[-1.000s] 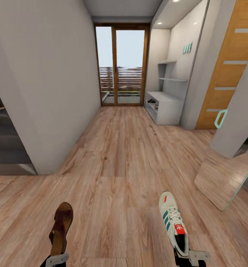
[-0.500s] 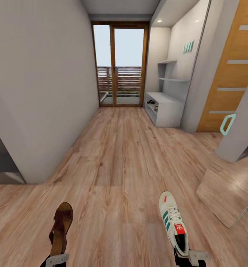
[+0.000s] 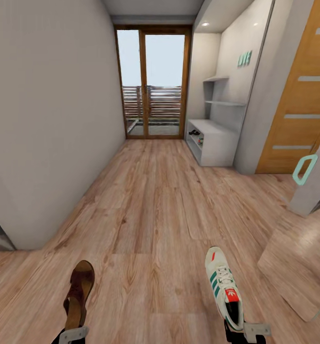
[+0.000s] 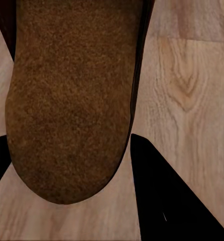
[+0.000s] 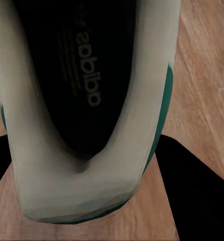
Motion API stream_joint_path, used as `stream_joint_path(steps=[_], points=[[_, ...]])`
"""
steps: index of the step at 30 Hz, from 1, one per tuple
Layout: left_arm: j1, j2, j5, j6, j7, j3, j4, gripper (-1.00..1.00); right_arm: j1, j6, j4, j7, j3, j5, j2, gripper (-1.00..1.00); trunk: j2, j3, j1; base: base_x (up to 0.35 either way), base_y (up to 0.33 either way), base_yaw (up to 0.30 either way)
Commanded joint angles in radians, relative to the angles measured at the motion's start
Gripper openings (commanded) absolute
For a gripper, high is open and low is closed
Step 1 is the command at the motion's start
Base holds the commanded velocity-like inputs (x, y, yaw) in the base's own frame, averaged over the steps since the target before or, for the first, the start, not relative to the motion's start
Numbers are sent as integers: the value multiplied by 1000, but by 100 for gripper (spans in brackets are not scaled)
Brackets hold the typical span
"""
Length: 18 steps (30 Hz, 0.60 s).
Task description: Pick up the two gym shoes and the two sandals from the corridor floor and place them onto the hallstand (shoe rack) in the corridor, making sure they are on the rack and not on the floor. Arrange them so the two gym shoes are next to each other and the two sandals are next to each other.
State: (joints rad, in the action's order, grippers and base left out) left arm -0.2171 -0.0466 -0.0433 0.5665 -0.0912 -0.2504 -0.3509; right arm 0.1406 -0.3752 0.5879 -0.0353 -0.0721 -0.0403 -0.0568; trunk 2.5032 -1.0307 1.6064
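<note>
- Head view looks down the corridor toward the hallstand [image 3: 216, 143], a pale grey unit against the wall beside a glass door [image 3: 152, 83], well apart from the robot across bare floor [image 3: 155, 200].
- Left gripper [image 3: 72, 334] holds a sandal [image 3: 78, 292] by its heel, toe pointing toward the hallstand. Gripping the heel end keeps the slim sole out ahead of the arm, ready to slide onto a shelf, I judge.
- In the left wrist view the sandal's sole [image 4: 72, 95] sits between the dark fingers [image 4: 172, 201], closed on its heel.
- Right gripper [image 3: 246, 332] holds a gym shoe [image 3: 225, 285] by its heel, toe also toward the hallstand. The right wrist view shows the heel cup [image 5: 82, 191] pinched between the fingers [image 5: 197, 186], dark insole [image 5: 77, 75] facing the camera.
- Both shoes hang clear of the floor, one per arm, well apart from each other; carrying two at once saves a trip, in my judgement.
- Small dark things lie on the shelves inside the hallstand's bench, under its bare top [image 3: 194, 132]; they are too small to name, though they may be the other shoes.
- Current step, as I judge it: driving to the hallstand with the load. Each item should then land next to its mate.
</note>
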Motion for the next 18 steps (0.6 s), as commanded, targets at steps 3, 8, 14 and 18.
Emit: stream_joint_path(steps=[3,8,14,18], points=[[-1,1,-8,3,-9,-9,0,-100,1,-3,0,-5,0,-4,0,-100,0,-1,0,339,-118,0],[-1,2,-8,3,-9,-9,1,-100,1,-3,-1,-5,0,-4,0,-100,0,-1,0,338,-118,0],[-1,1,-7,3,-9,-9,1,-100,1,-3,-1,-5,0,-4,0,-100,0,-1,0,338,-118,0],[-1,1,-7,3,-8,-9,1,-100,1,-2,0,-5,0,-4,0,-100,0,-1,0,338,-112,0]])
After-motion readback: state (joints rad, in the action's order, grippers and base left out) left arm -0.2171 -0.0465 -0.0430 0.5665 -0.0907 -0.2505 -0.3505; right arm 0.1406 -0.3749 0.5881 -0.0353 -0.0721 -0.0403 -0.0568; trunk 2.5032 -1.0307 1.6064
